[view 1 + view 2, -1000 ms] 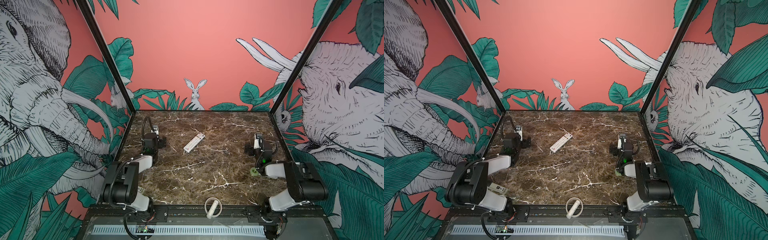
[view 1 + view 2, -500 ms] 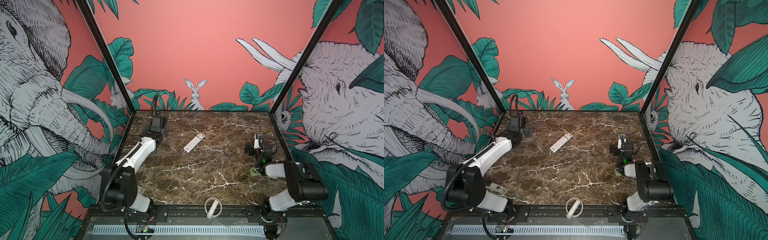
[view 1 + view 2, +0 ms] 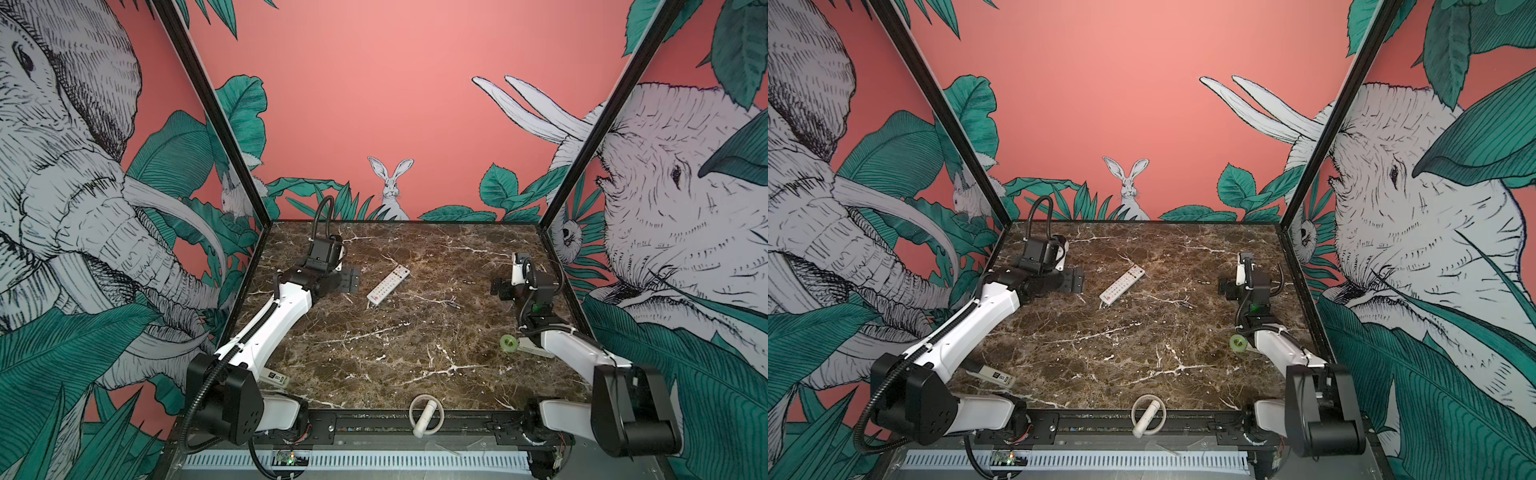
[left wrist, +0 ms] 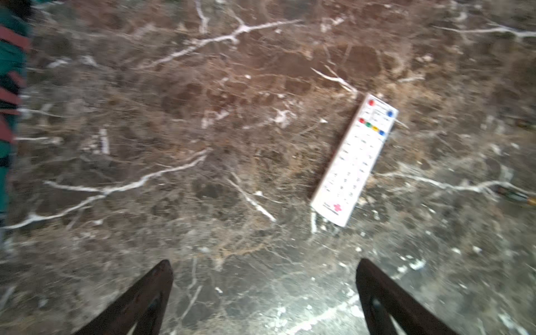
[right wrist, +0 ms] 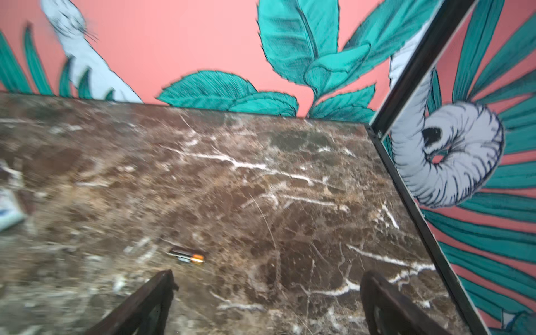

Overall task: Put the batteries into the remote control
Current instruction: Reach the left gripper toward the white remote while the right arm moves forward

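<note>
Approach step, nothing held: left gripper [image 4: 264, 262] spread wide and empty, remote control [image 4: 355, 159] face-up on the worktop [image 4: 203, 116] ahead of it, apart. The right gripper [image 5: 267, 272] is equally wide, one of the batteries [image 5: 187, 256] just ahead. Next move likely calls for closing in and turning the remote over. Since a second ago the left arm has reached forward; the right has risen

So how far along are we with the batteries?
Nothing looks done. The remote control lies buttons-up on the table; the batteries lie loose, apart from it. In hand: nothing, left pincer and right pincer both open and empty. Left: turn it over, reach its compartment, fit both.
</note>
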Tool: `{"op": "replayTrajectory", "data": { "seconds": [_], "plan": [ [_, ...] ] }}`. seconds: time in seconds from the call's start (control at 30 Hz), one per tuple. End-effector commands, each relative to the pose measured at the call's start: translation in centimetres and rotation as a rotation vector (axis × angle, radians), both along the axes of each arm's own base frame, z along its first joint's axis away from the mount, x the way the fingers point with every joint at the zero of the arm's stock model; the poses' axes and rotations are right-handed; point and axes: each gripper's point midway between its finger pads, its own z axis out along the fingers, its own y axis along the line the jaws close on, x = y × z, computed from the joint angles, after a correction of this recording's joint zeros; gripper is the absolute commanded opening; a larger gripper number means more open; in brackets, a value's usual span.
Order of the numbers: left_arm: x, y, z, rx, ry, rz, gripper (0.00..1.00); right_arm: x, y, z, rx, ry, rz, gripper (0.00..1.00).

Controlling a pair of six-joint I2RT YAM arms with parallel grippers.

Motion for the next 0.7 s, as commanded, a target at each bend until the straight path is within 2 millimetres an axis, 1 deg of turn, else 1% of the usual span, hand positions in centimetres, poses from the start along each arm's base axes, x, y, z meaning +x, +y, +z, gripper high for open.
{"op": "replayTrajectory", "data": {
  "seconds": [0.0,0.1,0.23,0.33,0.37,0.47,0.57,0.67],
  "plan": [
    [-1.5,-4.5,-1.3,-0.145,0.082,-0.169,1.0,-2.2,2.5,-1.1,0.056,0.162,0.049,0.99],
    [-0.7,-6.1,-3.1,-0.138,0.132,-0.203,1.0,-3.7,5.0,-1.0,0.092,0.227,0.097,0.99],
    [1.5,-7.3,-5.8,-0.12,0.175,-0.197,1.0,-6.5,8.4,-1.1,0.08,0.289,0.173,0.99],
    [3.1,-8.3,-7.2,-0.094,0.178,-0.23,1.0,-8.4,10.0,-1.0,0.088,0.3,0.214,0.99],
    [3.5,-8.5,-7.5,-0.083,0.169,-0.243,1.0,-9.0,10.4,-0.8,0.092,0.297,0.227,0.99],
    [4.5,-9.5,-8.7,-0.07,0.168,-0.305,0.99,-10.7,10.5,-0.8,0.1,0.305,0.235,0.99],
    [5.2,-9.9,-9.7,-0.026,0.189,-0.34,1.0,-12.1,10.2,-0.5,0.117,0.3,0.244,0.99],
    [6.0,-10.8,-10.0,-0.018,0.176,-0.38,0.99,-12.9,9.5,-0.5,0.117,0.267,0.239,0.99]
  ]
}}
